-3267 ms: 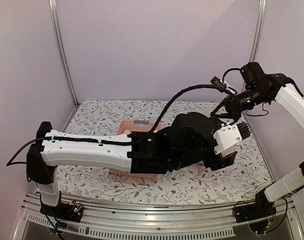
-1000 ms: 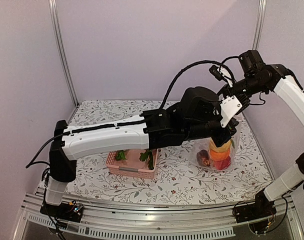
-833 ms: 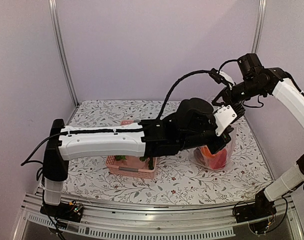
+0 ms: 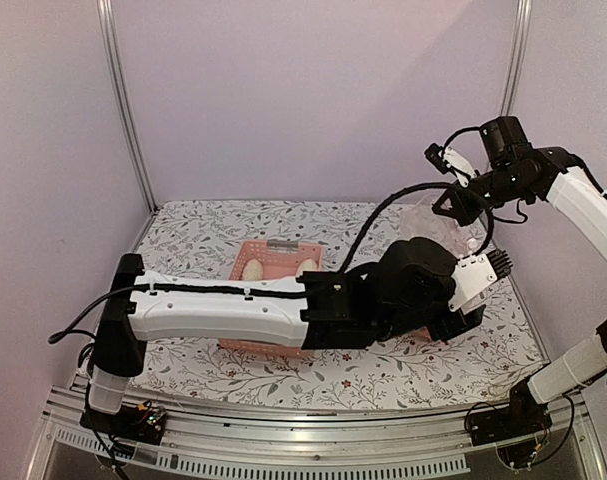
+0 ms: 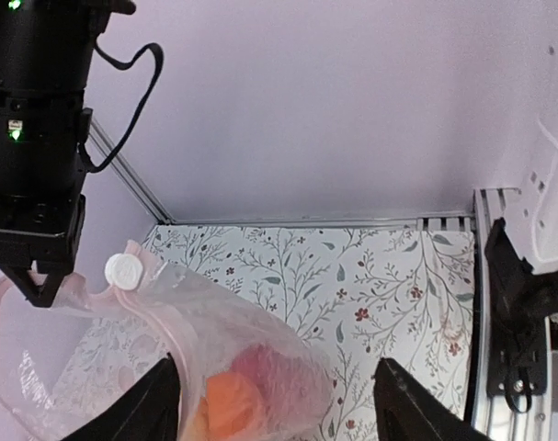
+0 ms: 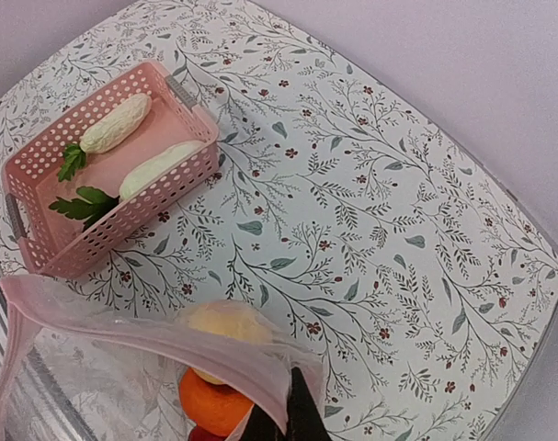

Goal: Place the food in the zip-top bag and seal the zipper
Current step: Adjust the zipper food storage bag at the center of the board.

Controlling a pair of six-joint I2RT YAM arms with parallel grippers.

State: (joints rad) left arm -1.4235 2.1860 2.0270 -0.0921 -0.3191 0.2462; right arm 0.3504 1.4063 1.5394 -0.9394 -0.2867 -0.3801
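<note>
The zip-top bag [image 5: 168,331] stands on the table's right side. My right gripper [image 6: 288,418] is shut on its mouth edge and holds it up; it also shows in the top view [image 4: 451,207]. Inside are an orange [image 6: 212,402], a beige piece [image 6: 225,323] and a red fruit [image 5: 260,360]. A white zipper slider [image 5: 124,271] sits on the zipper strip. My left gripper [image 5: 277,390] is open wide, with the bag's lower part beyond and below its fingers [image 5: 161,404]. Two white radishes [image 6: 116,122] with green leaves lie in the pink basket [image 6: 136,213].
The pink basket [image 4: 273,250] sits at the table's middle, partly behind my left arm [image 4: 233,310], which stretches across the table to the right. The right arm's base [image 5: 518,312] stands at the table's near right edge. The back wall is close behind the bag.
My left arm has dropped lower and nearer, and its wrist now hides the bag's lower part in the top view. The basket and radishes show again. My right gripper still holds the bag's top.
</note>
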